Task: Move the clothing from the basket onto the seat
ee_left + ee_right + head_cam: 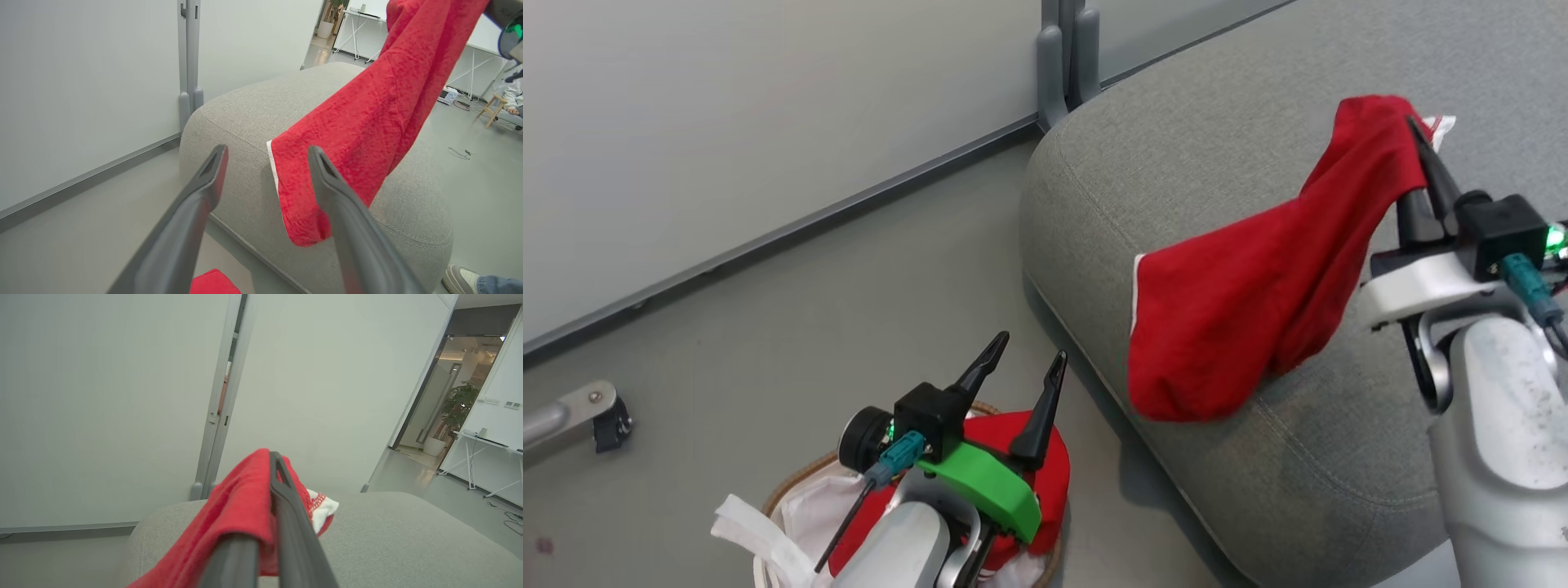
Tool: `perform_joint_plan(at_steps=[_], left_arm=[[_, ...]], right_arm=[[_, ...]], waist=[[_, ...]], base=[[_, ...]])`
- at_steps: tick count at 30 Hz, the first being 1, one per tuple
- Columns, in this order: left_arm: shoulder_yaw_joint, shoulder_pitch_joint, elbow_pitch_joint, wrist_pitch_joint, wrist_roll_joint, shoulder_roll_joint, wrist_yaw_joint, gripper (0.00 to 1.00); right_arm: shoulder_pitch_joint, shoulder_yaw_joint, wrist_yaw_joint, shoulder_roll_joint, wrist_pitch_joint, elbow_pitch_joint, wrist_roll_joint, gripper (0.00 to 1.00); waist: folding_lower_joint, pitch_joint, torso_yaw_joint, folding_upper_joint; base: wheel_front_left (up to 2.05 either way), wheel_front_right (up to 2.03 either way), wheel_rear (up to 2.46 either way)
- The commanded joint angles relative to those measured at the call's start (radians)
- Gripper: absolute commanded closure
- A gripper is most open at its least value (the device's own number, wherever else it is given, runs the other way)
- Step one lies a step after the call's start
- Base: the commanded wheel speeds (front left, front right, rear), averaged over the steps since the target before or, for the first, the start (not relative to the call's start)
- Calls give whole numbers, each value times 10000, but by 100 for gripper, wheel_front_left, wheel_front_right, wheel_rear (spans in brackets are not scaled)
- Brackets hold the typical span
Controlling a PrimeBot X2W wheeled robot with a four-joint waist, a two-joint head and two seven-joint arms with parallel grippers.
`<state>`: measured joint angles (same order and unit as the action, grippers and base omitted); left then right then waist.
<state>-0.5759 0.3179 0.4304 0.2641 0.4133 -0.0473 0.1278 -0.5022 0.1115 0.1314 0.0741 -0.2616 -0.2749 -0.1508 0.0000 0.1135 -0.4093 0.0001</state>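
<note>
The right gripper (1417, 143) is clenched on one end of a red garment with white trim (1241, 310), its white tag (1441, 126) poking out past the fingertips. The cloth hangs down from the fingers over the near edge of the grey seat (1217, 106); whether its lower end touches the cushion cannot be told. The left gripper (1030, 347) is released, fingers spread and holding nothing, poised above the basket (800, 478) on the floor beside the seat. A second red garment (1058, 474) lies in the basket on the white liner (809, 506).
</note>
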Motion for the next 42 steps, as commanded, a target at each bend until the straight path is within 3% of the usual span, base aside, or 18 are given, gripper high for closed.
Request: perform_joint_plan(at_steps=[1, 11, 20, 25, 30, 42], left_arm=[[9, 257, -36, 5, -168, -56, 40, 0], [-58, 1261, -512, 5, -780, -89, 42, 0], [50, 2178, -1075, 6, -1280, -279, 43, 0], [121, 2442, -1210, 6, -1474, -348, 44, 0], [146, 2511, -1188, 6, -1550, -407, 44, 0], [209, 2234, -1059, 7, -1483, -468, 45, 0]], right_arm=[[-394, 100, -13, 134, -53, 96, -27, 100], [-3890, 972, -13, 1575, -51, 63, 50, 100], [-6698, 1677, -13, 2772, -50, -1023, 90, 100], [-6686, 1965, -13, 2875, -39, -1945, -289, 100], [-5863, 2372, -13, 2472, -39, -2541, -423, 100], [-4071, 2875, -14, 1992, -39, -3489, -837, 98]], waist=[[0, 711, 534, -1], [0, 2841, 1686, -1], [0, 4808, 2286, -1], [0, 5472, 2479, -1], [0, 5865, 2644, -1], [0, 5812, 2656, -1]], base=[[0, 0, 0], [0, 0, 0], [0, 0, 0], [0, 0, 0], [0, 0, 0], [0, 0, 0]])
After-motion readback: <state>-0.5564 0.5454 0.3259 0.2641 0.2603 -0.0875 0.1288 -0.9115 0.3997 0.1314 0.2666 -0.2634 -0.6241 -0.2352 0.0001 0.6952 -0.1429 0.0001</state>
